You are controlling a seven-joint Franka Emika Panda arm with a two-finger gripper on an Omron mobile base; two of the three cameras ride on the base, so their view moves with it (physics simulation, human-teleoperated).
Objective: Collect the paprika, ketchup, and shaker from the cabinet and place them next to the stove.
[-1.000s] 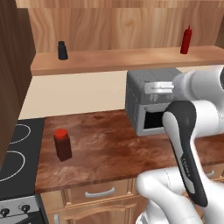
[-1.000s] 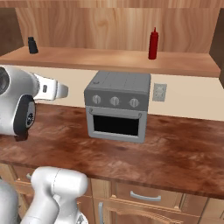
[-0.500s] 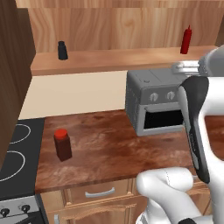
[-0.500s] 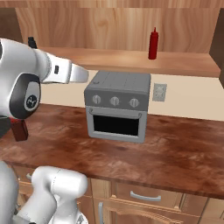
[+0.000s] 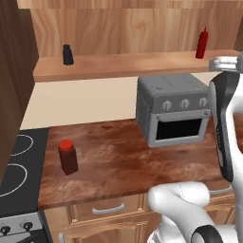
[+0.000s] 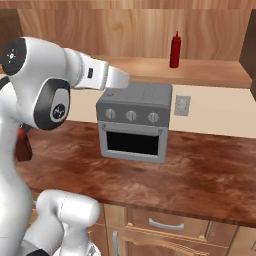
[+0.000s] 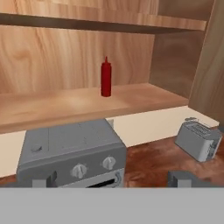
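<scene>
The paprika [image 5: 68, 156], a brown jar with a red cap, stands on the counter just right of the stove [image 5: 14, 166]. On the cabinet [image 5: 133, 66] plank the black shaker [image 5: 68, 54] stands at the left and the red ketchup [image 5: 202, 42] at the right. In the hand view the ketchup [image 7: 105, 78] is straight ahead on the plank, some way off. My gripper [image 7: 113, 180] is open and holds nothing, its fingertips [image 7: 179, 177] wide apart above the toaster oven. The hand [image 6: 117, 79] reaches out at plank height, left of the ketchup [image 6: 174, 49].
A grey toaster oven [image 5: 173, 109] sits on the counter under the plank, below my hand. A silver toaster [image 7: 199, 140] stands further right on the counter. A wall outlet [image 6: 182, 105] is just right of the oven. Drawers with metal handles [image 5: 108, 209] run under the counter.
The arm has risen and the hand has swung up and to the right, over the toaster oven toward the ketchup end of the plank. The jars and bottle have not moved.
</scene>
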